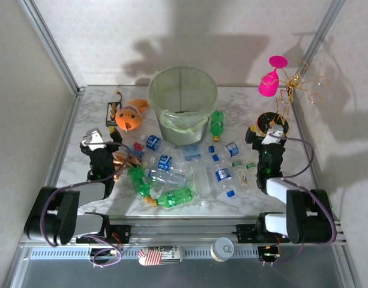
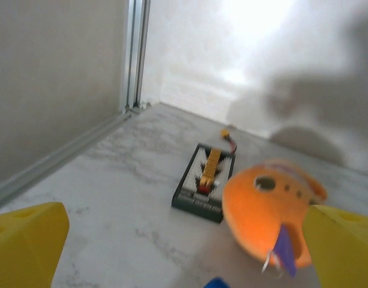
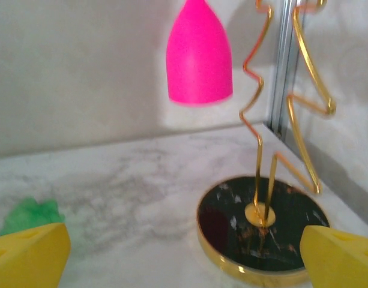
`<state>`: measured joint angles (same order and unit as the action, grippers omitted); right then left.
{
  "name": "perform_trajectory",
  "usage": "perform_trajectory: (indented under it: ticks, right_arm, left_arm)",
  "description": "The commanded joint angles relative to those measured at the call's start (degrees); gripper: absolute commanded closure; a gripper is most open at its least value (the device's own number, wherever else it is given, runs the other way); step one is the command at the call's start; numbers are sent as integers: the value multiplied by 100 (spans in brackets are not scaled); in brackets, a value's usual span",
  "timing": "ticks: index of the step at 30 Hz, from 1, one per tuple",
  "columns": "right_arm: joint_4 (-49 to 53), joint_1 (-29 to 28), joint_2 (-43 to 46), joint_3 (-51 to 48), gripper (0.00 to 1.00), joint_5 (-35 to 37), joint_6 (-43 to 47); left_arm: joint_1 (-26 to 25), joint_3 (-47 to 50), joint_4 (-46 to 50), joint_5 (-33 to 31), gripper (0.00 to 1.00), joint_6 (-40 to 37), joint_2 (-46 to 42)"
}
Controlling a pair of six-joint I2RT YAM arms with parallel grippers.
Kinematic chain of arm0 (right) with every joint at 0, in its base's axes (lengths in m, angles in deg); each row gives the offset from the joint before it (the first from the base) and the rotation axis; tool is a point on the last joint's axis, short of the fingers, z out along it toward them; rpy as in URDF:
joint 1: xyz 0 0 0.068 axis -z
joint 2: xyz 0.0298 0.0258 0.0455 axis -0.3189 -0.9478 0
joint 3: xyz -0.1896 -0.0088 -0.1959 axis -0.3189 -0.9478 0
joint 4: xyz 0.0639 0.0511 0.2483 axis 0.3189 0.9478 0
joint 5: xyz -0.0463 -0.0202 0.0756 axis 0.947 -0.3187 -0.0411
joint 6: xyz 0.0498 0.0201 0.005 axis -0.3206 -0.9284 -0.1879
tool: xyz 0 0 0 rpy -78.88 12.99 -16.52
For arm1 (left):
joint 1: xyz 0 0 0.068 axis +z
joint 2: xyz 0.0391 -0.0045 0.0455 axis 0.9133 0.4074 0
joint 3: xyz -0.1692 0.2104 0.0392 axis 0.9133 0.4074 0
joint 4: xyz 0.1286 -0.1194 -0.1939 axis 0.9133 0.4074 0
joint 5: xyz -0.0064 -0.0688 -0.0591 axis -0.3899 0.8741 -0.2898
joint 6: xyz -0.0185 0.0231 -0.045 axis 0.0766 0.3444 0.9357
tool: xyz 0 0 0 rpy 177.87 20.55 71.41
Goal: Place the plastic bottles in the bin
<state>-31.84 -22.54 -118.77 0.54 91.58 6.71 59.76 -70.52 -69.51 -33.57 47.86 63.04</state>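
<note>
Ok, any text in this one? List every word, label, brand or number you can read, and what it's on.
Nothing can be read in any view.
On the clear bottles: blue-white labels, print too small to read.
On the green bottles: labels too small to read.
On the striped can: red-white pattern, no letters legible.
On the black board beside the orange plush: markings blurred.
</note>
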Motion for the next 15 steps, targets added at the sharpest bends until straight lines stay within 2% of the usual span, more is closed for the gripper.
perform_trajectory:
  ticks: [1,4,10,15]
  right_arm:
    - [1644,-164,517,490,1,-5,-536]
    - [2860,-395,848,879,1,-141,-953]
    - [5932,-624,950,1903,1,-311,-2385]
    - [7338,-686,1170,2143,5,-484,-2664]
  left_arm:
    - [-48,-344,1274,-133,0,769,-620]
    - [-74,-380,1689,375,1,1438,-1105]
    - [-275,-421,2384,894,1,2653,-1825]
    - [-846,-291,2368,992,1,3208,-1958]
